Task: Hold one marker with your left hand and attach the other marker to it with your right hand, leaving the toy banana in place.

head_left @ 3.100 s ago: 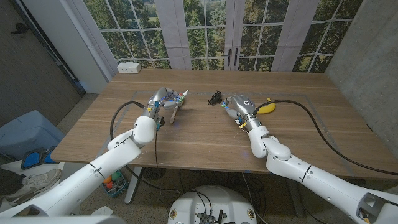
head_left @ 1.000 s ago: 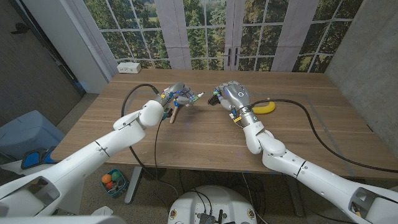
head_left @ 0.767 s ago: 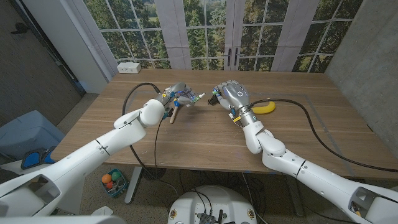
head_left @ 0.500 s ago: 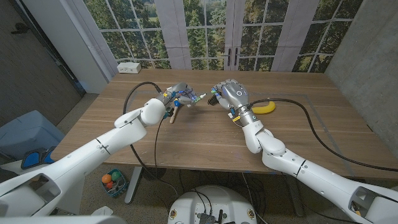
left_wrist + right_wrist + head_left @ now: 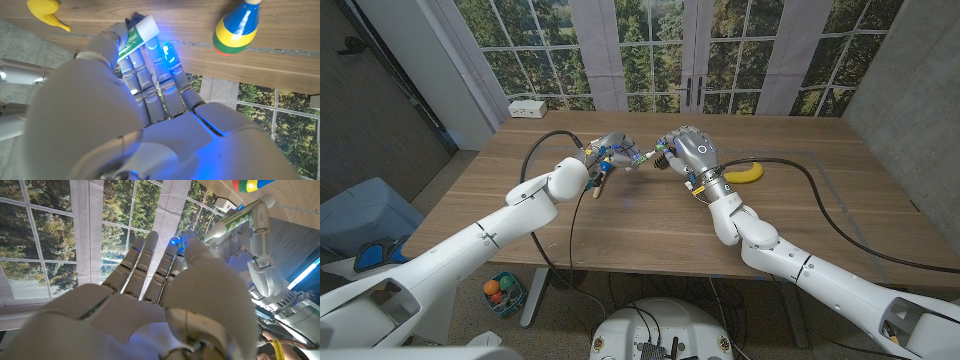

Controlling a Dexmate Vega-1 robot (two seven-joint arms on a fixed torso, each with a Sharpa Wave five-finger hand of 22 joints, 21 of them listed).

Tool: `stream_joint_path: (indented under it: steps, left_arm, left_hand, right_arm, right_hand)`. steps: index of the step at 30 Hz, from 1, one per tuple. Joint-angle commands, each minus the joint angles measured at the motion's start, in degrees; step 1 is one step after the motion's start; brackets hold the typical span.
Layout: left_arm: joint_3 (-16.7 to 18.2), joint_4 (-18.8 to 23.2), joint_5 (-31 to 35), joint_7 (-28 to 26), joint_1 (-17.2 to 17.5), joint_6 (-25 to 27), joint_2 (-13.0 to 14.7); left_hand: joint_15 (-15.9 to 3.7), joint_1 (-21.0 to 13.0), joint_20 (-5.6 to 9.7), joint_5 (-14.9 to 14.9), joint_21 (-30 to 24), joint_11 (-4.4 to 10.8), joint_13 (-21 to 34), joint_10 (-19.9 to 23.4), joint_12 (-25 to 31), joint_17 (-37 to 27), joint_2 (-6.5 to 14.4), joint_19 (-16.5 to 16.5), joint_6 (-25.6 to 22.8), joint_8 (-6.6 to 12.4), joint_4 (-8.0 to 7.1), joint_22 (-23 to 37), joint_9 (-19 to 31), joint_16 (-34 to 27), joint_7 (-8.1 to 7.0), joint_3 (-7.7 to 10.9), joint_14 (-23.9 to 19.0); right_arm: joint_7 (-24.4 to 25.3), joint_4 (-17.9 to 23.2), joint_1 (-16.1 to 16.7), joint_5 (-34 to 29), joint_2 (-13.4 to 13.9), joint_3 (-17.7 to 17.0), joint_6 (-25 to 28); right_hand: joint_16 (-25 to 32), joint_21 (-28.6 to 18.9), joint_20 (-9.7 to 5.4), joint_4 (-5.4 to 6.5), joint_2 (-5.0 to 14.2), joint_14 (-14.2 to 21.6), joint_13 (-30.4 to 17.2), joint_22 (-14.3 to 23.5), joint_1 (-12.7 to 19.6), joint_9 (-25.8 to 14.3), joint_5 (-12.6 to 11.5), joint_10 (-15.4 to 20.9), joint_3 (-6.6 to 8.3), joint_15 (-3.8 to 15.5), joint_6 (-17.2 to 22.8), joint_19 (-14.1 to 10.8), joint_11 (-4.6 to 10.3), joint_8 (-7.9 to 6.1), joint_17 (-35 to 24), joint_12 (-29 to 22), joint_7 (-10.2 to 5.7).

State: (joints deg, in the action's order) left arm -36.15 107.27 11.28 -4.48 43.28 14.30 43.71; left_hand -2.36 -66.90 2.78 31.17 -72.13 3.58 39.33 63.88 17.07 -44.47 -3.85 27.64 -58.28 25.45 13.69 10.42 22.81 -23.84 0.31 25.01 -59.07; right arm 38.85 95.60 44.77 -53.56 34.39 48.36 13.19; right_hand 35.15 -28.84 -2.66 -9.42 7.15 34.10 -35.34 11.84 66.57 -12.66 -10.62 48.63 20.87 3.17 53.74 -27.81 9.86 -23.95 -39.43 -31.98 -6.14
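My left hand (image 5: 609, 153) is raised over the table and grips a white marker with a green label (image 5: 632, 156), which points across at my right hand (image 5: 686, 150). A small dark marker (image 5: 661, 157) is pinched at my right hand's fingertips, and its end meets the white marker's tip. In the left wrist view the white marker (image 5: 138, 33) lies across my left hand (image 5: 150, 95). From the right wrist camera I see the white marker (image 5: 234, 220) just beyond my right hand (image 5: 165, 295). The yellow toy banana (image 5: 748, 172) lies on the table behind my right wrist.
A striped toy with a wooden stem (image 5: 597, 184) lies on the table (image 5: 620, 230) under my left hand, also as the striped toy (image 5: 239, 27). A black cable (image 5: 840, 205) crosses the table's right side. A white box (image 5: 528, 108) sits at the far left corner.
My right hand has risen and both hands have come together. Over the last second the gap between the white marker's tip and my right hand's fingertips closed.
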Motion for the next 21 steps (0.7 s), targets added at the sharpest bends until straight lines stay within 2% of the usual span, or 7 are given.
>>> stream_joint_path:
  steps: [1,21]
  left_arm:
    - [0.4,-0.67,-0.28,-0.31,0.23,-0.93,-0.36]
    - [0.55,-2.02,-0.75,0.26,-0.18,-1.95,-0.25]
  left_hand:
    - [-11.3,-0.18,5.34,0.42,-0.41,7.65,0.25,8.09,-0.07,-0.29,0.49,-0.01,-3.22,-0.16,-4.13,-0.02,1.19,0.16,-2.81,4.87,-7.83]
    - [-11.3,-0.12,5.38,0.38,-0.62,7.63,0.51,8.28,-0.45,-0.79,0.33,-0.02,-3.31,-0.34,-4.1,-0.04,1.3,0.62,-2.64,5.2,-8.01]
  right_arm:
    - [0.04,-0.94,-0.65,-0.4,-0.35,0.32,-1.09]
    - [1.75,-1.4,-0.75,-0.33,-0.62,0.11,-1.16]
  right_hand:
    - [-0.04,-0.35,-1.31,-0.06,-0.22,0.75,-0.35,0.14,-0.04,-0.08,-0.3,2.17,-0.17,10.19,4.34,0.14,1.56,-0.36,-0.38,-0.06,-2.22]
    - [-0.8,-1.02,-1.51,0.05,-0.35,0.81,-0.5,0.07,-0.02,-0.01,-0.06,2.45,-0.35,10.06,4.48,0.47,1.64,-0.54,-0.88,0.29,-2.53]
